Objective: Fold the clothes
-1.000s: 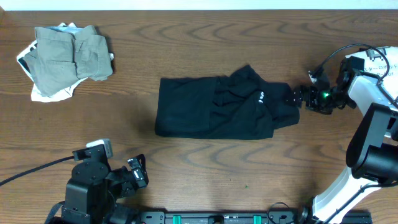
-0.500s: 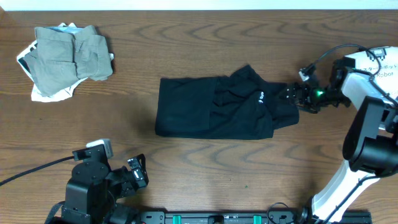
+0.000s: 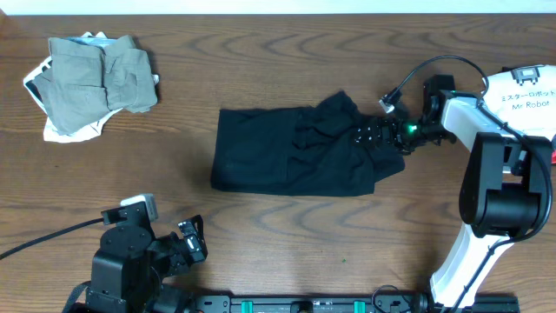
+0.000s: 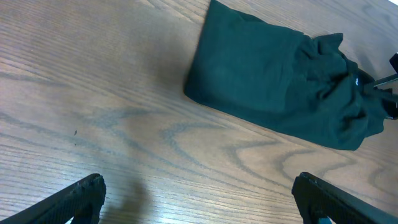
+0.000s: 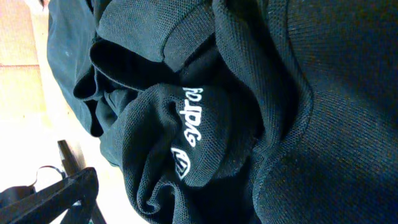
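Overhead, the brown worktop (image 3: 287, 252) filled the frame, and the black shirt (image 3: 278, 161), the job in hand, lay at its middle: flat and roughly squared on its left half, rucked into a heap on its right. That was the news. A second ago the right arm hung off the shirt's right end; now it had come in from the right edge of the frame and sat over the heap, and that end of the cloth had been shoved leftward and bunched tighter. By my reckoning the fold was only part done, and this was a reach for the loose end.

Up in the upper left, well apart, a khaki-grey garment (image 3: 100, 74) lay on a white printed one (image 3: 61, 132), both folded. Nothing stood between them and the shirt.

The right gripper (image 3: 367, 136) was spread wide over the folds, not visibly pinching. The left gripper (image 3: 193, 240) idled at lower left, spread too, holding nothing.

Right wrist view, close in: the white mark (image 5: 186, 134) rode a crumpled ridge.
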`<state>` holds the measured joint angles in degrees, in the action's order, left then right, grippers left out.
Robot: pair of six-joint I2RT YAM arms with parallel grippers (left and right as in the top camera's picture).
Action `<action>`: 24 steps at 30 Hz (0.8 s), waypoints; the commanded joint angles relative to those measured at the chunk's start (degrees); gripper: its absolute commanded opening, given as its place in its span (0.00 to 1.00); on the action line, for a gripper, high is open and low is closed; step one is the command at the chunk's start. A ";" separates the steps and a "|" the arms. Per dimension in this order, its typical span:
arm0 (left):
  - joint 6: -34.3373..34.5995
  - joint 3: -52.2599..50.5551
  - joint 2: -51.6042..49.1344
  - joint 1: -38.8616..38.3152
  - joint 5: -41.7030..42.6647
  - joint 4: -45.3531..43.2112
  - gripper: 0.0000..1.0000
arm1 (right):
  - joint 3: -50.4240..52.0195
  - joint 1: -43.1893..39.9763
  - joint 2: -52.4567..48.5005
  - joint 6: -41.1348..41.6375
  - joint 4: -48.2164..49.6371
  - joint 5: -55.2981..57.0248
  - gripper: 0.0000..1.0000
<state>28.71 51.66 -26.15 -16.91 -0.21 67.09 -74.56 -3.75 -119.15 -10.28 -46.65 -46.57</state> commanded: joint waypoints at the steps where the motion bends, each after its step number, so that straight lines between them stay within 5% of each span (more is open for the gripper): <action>1: 0.55 -0.24 -0.04 0.24 -0.44 0.09 0.98 | 3.08 2.29 -5.33 1.84 0.55 9.03 0.98; 6: 0.55 -0.24 -0.04 0.24 -0.44 0.09 0.98 | 3.08 2.49 -5.33 3.96 0.87 9.09 0.56; 15: 0.55 -0.24 -0.04 0.24 -0.44 0.09 0.98 | 3.08 2.45 -5.33 10.56 3.63 9.20 0.45; 20: 0.55 -0.24 -0.04 0.24 -0.44 0.07 0.98 | 3.08 2.49 -5.33 11.89 4.20 9.05 0.02; 24: 0.55 -0.24 -0.04 0.24 -0.46 0.09 0.98 | 3.06 2.14 -5.33 14.38 4.83 9.03 0.01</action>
<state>28.71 51.66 -26.15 -16.91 -0.21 67.09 -73.06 -2.11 -121.89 1.39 -42.35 -43.81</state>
